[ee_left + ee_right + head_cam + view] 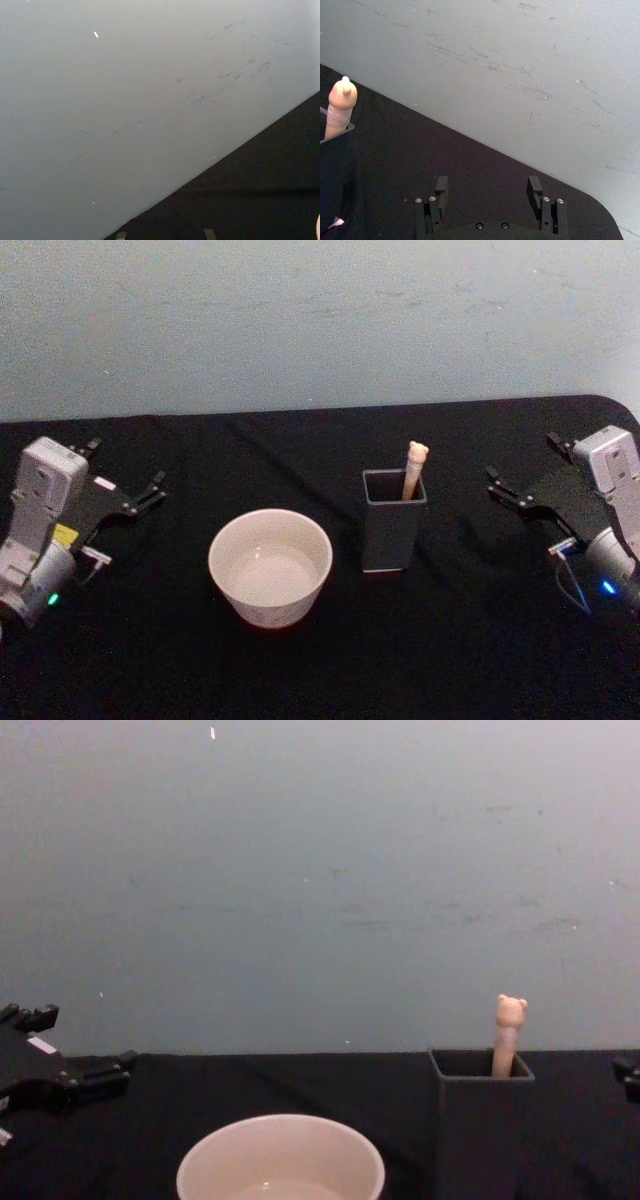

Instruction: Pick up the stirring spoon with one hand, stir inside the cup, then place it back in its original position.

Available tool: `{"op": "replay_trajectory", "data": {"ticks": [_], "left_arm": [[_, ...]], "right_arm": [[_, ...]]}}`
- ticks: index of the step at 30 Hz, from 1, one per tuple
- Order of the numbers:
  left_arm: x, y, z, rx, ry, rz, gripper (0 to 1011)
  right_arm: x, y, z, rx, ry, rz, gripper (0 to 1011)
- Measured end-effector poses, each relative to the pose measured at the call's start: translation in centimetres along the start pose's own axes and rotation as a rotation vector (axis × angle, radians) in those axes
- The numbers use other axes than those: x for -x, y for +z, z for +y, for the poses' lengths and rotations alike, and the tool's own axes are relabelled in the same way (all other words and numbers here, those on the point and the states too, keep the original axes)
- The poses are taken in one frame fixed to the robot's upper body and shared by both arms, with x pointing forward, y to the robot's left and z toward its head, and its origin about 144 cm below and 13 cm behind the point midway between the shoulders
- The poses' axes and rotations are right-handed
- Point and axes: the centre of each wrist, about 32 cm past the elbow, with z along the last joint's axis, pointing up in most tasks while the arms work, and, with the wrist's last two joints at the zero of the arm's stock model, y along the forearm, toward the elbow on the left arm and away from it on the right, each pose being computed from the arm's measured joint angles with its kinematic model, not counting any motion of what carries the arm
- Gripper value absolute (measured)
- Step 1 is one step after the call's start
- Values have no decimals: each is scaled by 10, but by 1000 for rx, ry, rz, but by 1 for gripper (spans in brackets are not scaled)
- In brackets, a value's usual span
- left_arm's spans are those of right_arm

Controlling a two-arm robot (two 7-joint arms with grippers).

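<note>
Step in hand: pick, not yet begun, nothing grasped.

Left gripper (128, 462) sits at the table's left side, well apart from everything. Its fingers are spread with nothing between them (chest view agrees).

Cream cup (265, 612) is left of centre on the black tablecloth (450, 640), upright, mouth up.

Dark grey square holder (390, 535) is just to the cup's right, not touching it.

Stirring spoon (414, 468) stands in the holder:
- long axis near vertical
- bear head up, clear of the rim
- leans a touch toward the far right corner
- bowl end down inside, hidden

Right gripper (525, 462) is at the right side, fingers wide apart and empty (its wrist view has the bear head off to one side).

Next move, my read:
- One gripper comes over the holder.
- It straddles the exposed handle below the bear head and closes.
- It lifts straight up along the handle axis until the bowl clears the rim.

The right gripper is nearer. Little handle shows, so the grab is fine work. Watch for tipping the holder.
</note>
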Motion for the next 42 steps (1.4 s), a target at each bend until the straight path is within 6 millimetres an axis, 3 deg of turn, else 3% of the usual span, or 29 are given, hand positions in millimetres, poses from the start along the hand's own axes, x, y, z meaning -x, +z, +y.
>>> {"op": "replay_trajectory", "data": {"ticks": [42], "left_arm": [[0, 0, 0, 0, 0, 0, 1001]], "right_arm": [[0, 0, 0, 0, 0, 0, 1003]]}}
